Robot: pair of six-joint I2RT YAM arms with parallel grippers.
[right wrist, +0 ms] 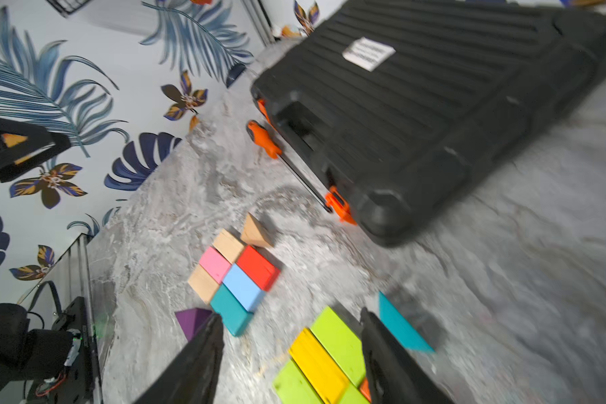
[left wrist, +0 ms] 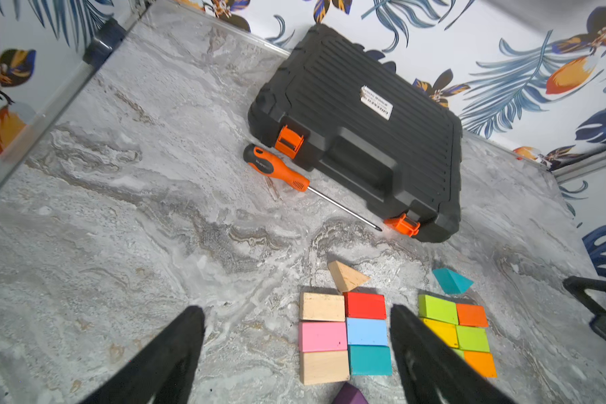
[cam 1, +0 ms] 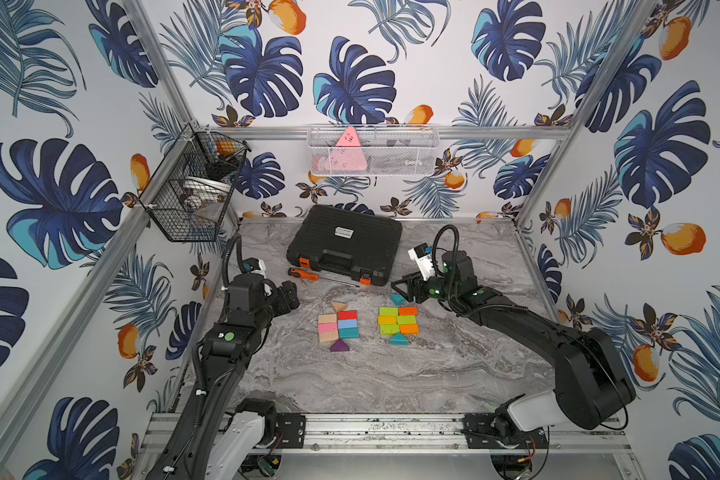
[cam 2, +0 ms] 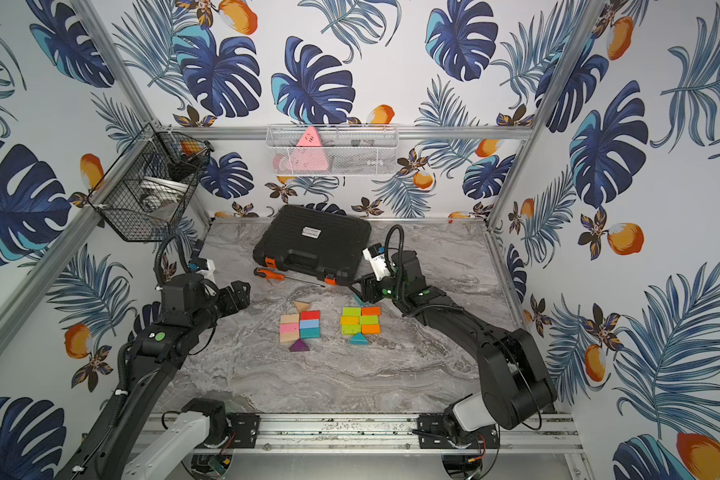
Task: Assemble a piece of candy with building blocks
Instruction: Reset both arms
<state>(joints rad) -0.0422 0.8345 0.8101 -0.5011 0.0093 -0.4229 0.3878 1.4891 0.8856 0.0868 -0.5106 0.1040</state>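
The building blocks lie in two flat clusters at mid-table. The left cluster (cam 1: 336, 326) has wood, pink, red, blue and teal bricks, a wooden wedge (cam 1: 338, 306) at its far end and a purple wedge (cam 1: 339, 345) at its near end. The right cluster (cam 1: 398, 321) has green, yellow and orange bricks with a teal wedge (cam 1: 398, 338) at its near end. A loose teal wedge (cam 1: 396, 298) lies just beyond it. My right gripper (right wrist: 290, 314) hovers open and empty above that far end. My left gripper (left wrist: 296, 310) hangs open and empty, left of the left cluster (left wrist: 343, 335).
A shut black tool case (cam 1: 346, 243) lies at the back, with an orange-handled screwdriver (cam 1: 308, 275) along its front edge. A black wire basket (cam 1: 192, 187) hangs on the left wall. A white mesh basket (cam 1: 373, 149) hangs on the back wall.
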